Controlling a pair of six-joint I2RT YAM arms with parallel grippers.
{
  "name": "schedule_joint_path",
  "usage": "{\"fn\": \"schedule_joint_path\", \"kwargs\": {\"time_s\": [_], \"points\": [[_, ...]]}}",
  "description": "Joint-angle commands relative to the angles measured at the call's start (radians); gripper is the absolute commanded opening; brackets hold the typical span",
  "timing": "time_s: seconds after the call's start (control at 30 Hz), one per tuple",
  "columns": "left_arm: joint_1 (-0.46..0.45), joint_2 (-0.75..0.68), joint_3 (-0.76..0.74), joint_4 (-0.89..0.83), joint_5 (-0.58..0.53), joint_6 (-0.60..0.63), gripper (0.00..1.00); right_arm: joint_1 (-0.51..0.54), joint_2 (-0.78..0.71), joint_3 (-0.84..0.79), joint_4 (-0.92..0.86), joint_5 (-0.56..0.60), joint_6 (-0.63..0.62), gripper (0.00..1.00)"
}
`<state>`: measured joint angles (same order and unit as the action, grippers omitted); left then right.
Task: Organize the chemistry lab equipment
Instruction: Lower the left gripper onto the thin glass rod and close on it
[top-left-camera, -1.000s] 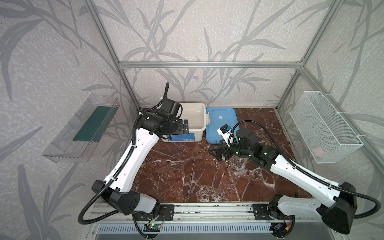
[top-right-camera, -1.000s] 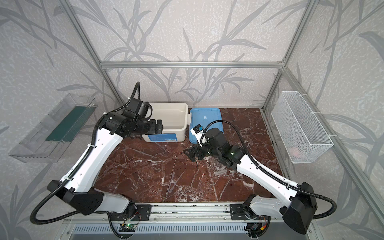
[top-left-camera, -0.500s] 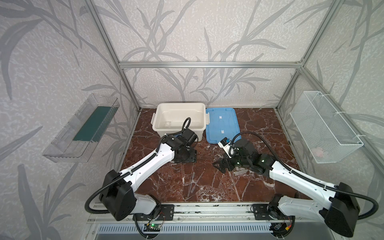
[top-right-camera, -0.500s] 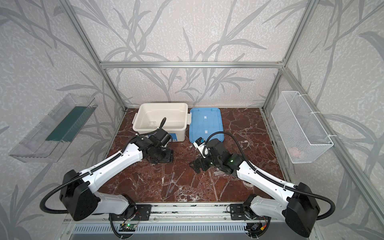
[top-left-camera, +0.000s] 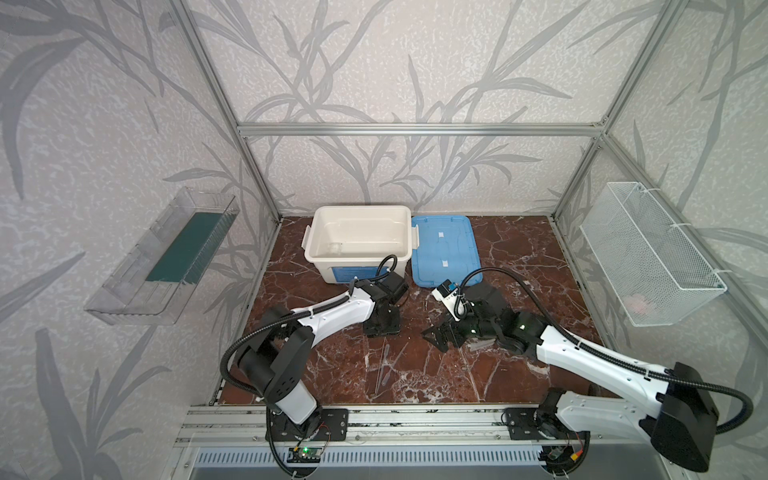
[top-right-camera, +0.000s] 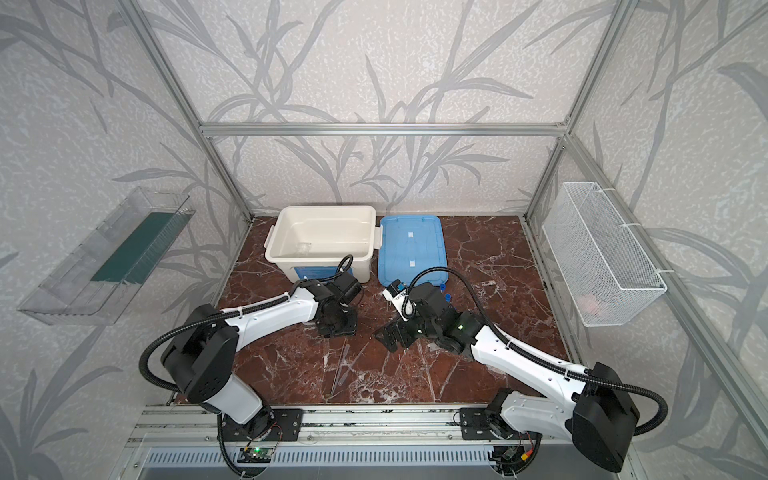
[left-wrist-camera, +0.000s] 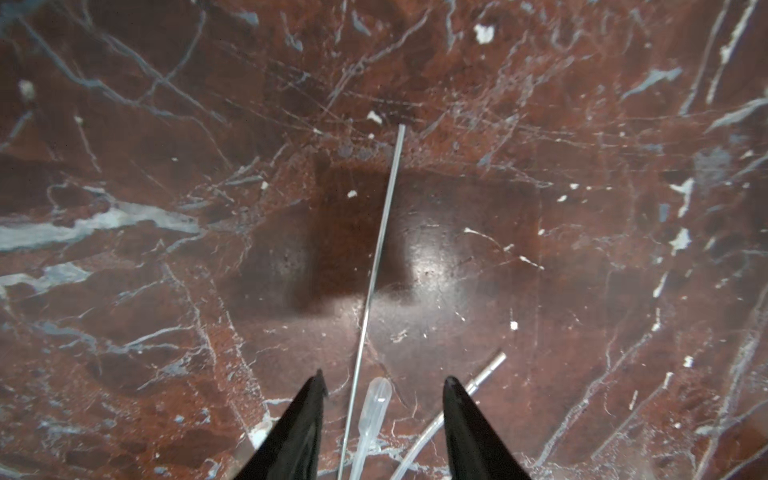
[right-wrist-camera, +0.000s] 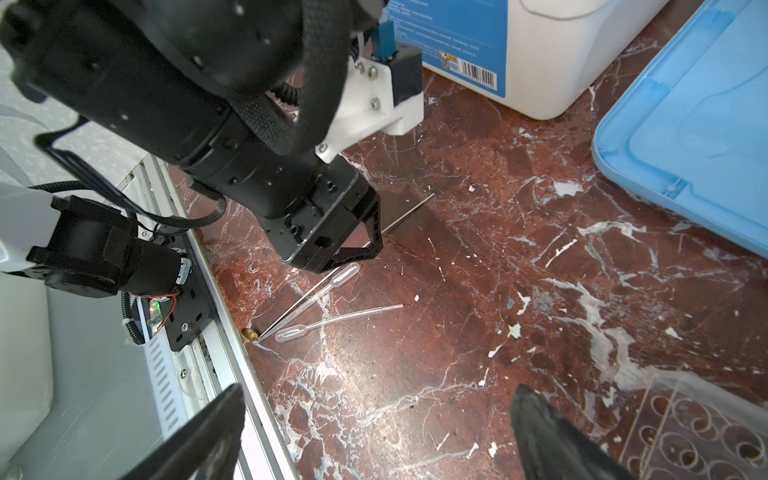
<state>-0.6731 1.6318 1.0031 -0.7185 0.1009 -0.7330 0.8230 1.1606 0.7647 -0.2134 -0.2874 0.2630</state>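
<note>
In both top views the left gripper (top-left-camera: 381, 331) points straight down at the red-brown marble tabletop (top-left-camera: 519, 257). It hangs over the thin glass rod (top-left-camera: 377, 376) and two clear plastic pipettes (top-left-camera: 387, 371), likely because such flat, slender things call for a pinch from above. Here they read only as faint threads. What looks like a small clear jar (top-left-camera: 335, 248) sits in the big white plastic tub (top-left-camera: 316, 249). The right gripper (top-left-camera: 437, 336) hangs low nearby.

In the left wrist view the black fingers (left-wrist-camera: 305, 419) stand parted. They straddle the rod and one pipette's bulb and clamp nothing. The frame edge cuts off the rod's and pipettes' near ends.

In the right wrist view the right jaws spread wide and empty. Only a corner of the clear honeycomb-holed rack (right-wrist-camera: 698, 432) shows. The left gripper hides the rod's middle.
</note>
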Motion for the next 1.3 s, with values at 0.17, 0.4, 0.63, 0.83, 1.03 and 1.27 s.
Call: {"fn": "schedule_joint_path", "kwargs": {"time_s": [0.17, 0.4, 0.63, 0.83, 1.03, 1.27], "points": [[-0.002, 0.048, -0.022, 0.048, -0.040, -0.023, 0.40, 0.007, -0.006, -0.018, 0.022, 0.020, 0.007, 0.97], [-0.006, 0.070, -0.021, 0.019, -0.108, -0.003, 0.35, 0.007, -0.012, -0.030, 0.022, 0.027, 0.009, 0.97], [-0.013, 0.074, -0.039, 0.004, -0.159, 0.010, 0.31, 0.008, -0.010, -0.036, 0.029, 0.037, 0.007, 0.97], [-0.013, 0.080, -0.037, 0.017, -0.199, 0.036, 0.29, 0.008, -0.007, -0.039, 0.034, 0.040, 0.012, 0.97], [-0.014, 0.106, -0.044, 0.053, -0.196, 0.059, 0.24, 0.008, -0.009, -0.039, 0.029, 0.051, 0.008, 0.97], [-0.013, 0.117, -0.052, 0.074, -0.226, 0.079, 0.15, 0.008, -0.009, -0.049, 0.032, 0.060, 0.011, 0.97]]}}
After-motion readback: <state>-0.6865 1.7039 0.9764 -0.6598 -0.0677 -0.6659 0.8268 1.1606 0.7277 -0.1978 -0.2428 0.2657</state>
